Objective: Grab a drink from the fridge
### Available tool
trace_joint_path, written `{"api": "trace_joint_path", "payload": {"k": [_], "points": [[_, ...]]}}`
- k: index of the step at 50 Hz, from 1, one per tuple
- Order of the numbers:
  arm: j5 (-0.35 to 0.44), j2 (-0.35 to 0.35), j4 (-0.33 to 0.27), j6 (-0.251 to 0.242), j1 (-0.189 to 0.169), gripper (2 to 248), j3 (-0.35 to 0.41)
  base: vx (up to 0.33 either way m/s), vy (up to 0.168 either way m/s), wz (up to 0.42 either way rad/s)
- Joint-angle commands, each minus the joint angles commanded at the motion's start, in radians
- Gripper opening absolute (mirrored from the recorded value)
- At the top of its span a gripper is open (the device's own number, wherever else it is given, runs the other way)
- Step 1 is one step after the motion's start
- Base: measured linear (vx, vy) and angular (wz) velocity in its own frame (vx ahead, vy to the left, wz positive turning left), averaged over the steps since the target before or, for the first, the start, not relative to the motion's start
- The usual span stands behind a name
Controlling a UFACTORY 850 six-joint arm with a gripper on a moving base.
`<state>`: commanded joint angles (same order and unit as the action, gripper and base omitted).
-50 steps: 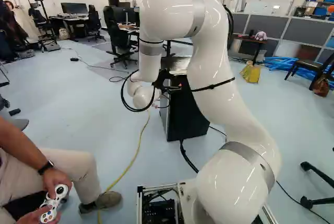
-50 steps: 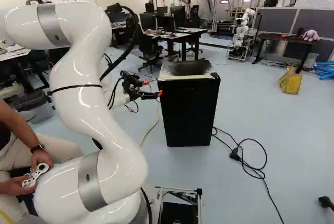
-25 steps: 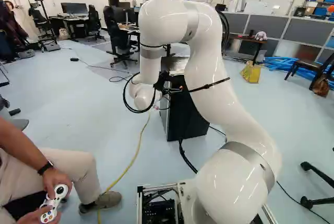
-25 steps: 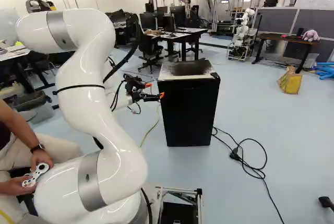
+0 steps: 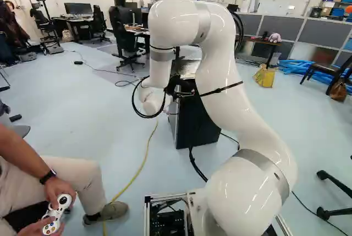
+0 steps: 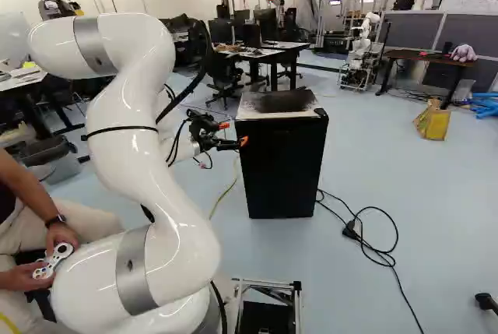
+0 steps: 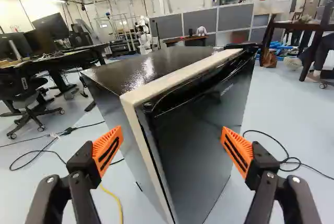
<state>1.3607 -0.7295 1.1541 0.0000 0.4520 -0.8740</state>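
Note:
In the right base view my gripper is at the upper left front corner of the black fridge. The fridge door is closed. The wrist view has the gripper wide open, the fridge's near vertical edge ahead and between the orange pads. One pad is on the side-wall side of that edge, the other in front of the door. Nothing is gripped, and contact with the fridge cannot be told. No drink is visible.
A person's hands hold a controller beside the base. A yellow cable and black cables lie on the floor around the fridge. Another robot, desks and chairs stand farther back. A yellow bag is to the right.
Over the last second my gripper has shifted slightly rightward in the right base view, nearer the fridge's front corner, and the upper arm has dipped and moved right. The base and fridge have stayed put.

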Motion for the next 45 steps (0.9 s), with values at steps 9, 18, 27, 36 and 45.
{"api": "trace_joint_path", "payload": {"k": [9, 18, 27, 36, 45], "points": [[0.009, -0.002, 0.0, 0.0, -0.006, 247, -0.004, 0.0, 0.0, 0.0], [0.017, -0.004, 0.0, 0.0, -0.01, 247, -0.006, 0.0, 0.0, 0.0], [0.019, -0.004, 0.0, 0.0, -0.015, 247, -0.007, 0.0, 0.0, 0.0], [0.019, -0.004, 0.0, 0.0, -0.019, 247, -0.007, 0.0, 0.0, 0.0], [0.019, -0.006, 0.0, 0.0, -0.025, 247, -0.011, 0.0, 0.0, 0.0]]}}
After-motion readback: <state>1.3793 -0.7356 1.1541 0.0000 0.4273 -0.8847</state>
